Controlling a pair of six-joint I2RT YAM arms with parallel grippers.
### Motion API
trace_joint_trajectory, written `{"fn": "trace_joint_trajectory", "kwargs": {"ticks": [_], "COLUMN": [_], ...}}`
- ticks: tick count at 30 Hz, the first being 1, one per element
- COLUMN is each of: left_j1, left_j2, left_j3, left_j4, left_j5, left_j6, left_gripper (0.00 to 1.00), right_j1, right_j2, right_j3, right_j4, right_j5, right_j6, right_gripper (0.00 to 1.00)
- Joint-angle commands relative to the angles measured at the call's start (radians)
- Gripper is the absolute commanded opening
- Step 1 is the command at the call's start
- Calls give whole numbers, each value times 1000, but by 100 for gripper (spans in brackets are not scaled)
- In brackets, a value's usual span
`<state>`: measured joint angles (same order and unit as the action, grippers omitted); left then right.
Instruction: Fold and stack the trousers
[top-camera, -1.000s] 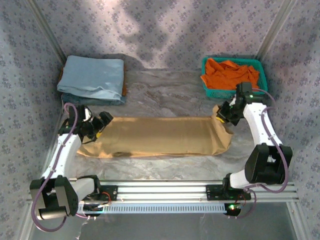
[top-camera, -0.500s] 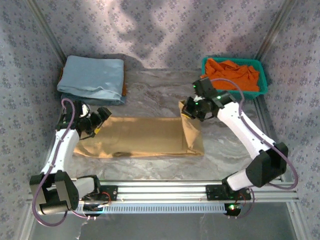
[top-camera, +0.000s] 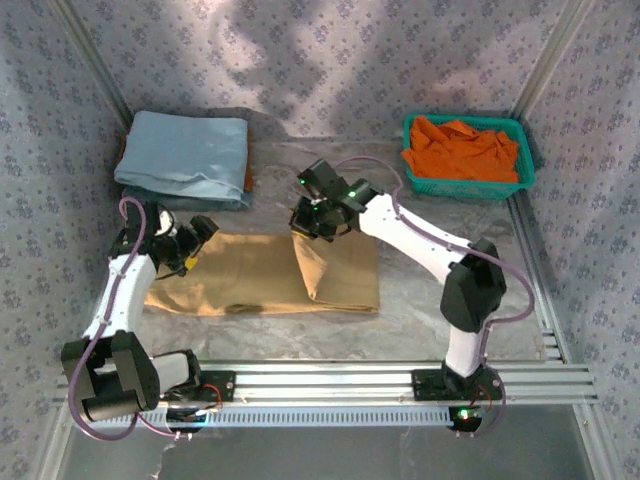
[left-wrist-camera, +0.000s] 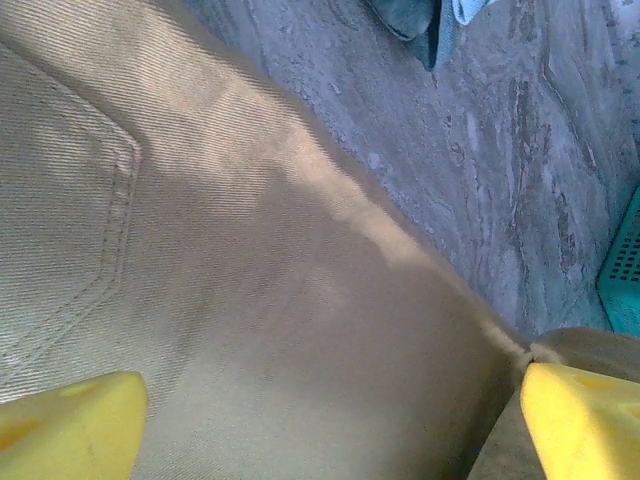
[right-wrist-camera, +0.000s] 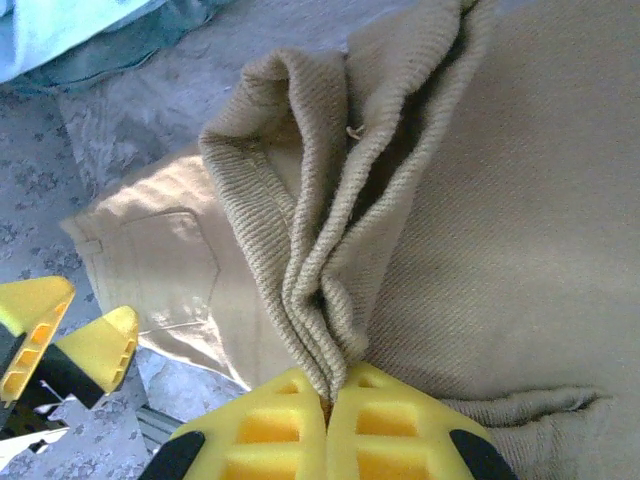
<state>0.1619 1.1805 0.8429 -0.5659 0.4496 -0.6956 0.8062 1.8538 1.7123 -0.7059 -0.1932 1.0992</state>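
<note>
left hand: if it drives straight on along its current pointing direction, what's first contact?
The trousers. In the left wrist view, the tan cloth lies dead centre ahead of the open left hand, with nothing in between. It looks close, though the depth is hard to judge.

Grey marbled tabletop (top-camera: 400, 320): grey floral-patterned fabric walls (top-camera: 330, 60) on 3 sides, silver aluminium rail (top-camera: 330, 380) along its near edge.
</note>
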Motion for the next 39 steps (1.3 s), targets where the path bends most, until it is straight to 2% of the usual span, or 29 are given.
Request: {"fn": "trace_joint_trajectory", "kwargs": {"ticks": [1, 10, 14, 15, 16, 17, 20, 24, 29, 32, 35, 37, 39], "left_j1": [13, 27, 29, 29, 30, 30, 37, 43, 31, -39, -198, -356, -500], "left_j2": [2, 4, 6, 6, 5, 5, -4, -17, -18, 3, 52, 100, 158], "left_j3": [1, 3, 1, 1, 1, 2, 3, -5, -25, -13, 53, 136, 222], "left_j4": [-25, -29, -30, -32, -33, -37, -45, -35, -3, 25, 33, -10, -87], "left_j5": [27, 43, 46, 44, 44, 43, 41, 32, 46, 35, -20, -135, -294], "left_j6": [19, 30, 29, 30, 30, 31, 31, 11, -12, -31, -28, 16, 78], "left_gripper": [96, 96, 96, 96, 96, 96, 97, 97, 94, 89, 80, 77, 78], "right_j1": [39, 92, 101, 105, 109, 112, 117, 106, 66, 14, -61, -112, -162], "right_j2": [76, 294, 395, 424, 457, 483, 502, 428, 226, 95, -14, -69, -95], "right_j3": [98, 293, 384, 414, 456, 499, 555, 534, 302, 109, -80, -173, -236], "right_j4": [0, -28, -46, -49, -65, -81, -82, -117, -99, -88, -70, -96, -134], "right_j5": [24, 23, -18, -32, -54, -77, -137, -129, -76, -18, 9, 58, 101], "right_j6": [53, 119, 137, 139, 134, 124, 82, 23, -56, -89, -119, -166, -208], "right_gripper": [0, 0, 0, 6, 23, 35, 51, 59, 61, 59, 53, 54, 57]}}
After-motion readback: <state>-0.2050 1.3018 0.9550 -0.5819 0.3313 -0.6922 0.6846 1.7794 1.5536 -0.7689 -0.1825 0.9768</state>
